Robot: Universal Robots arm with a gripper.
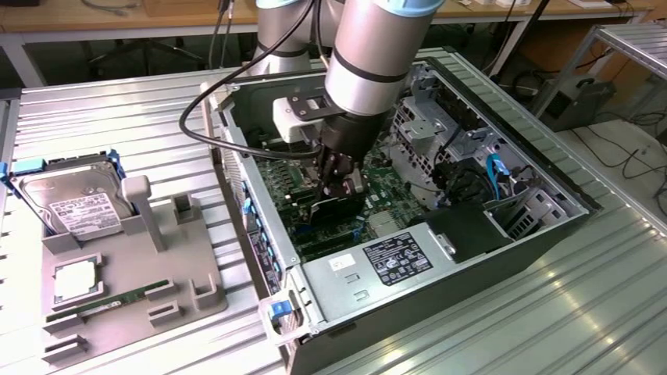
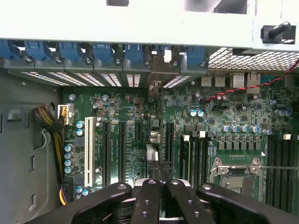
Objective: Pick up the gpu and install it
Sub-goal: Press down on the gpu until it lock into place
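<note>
The pincer [image 1: 342,190] is gripping the gpu [image 1: 336,209] edge-on, deep inside the open case [image 1: 542,183] over the motherboard [image 2: 135,135], so the install step is under way and seating it is calling for slot alignment.

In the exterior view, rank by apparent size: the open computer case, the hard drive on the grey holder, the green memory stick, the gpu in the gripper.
1. Computer case
2. Hard drive
3. and 4. Unsure: memory stick is long but thin, and the gpu is partly hidden by the gripper.
</note>
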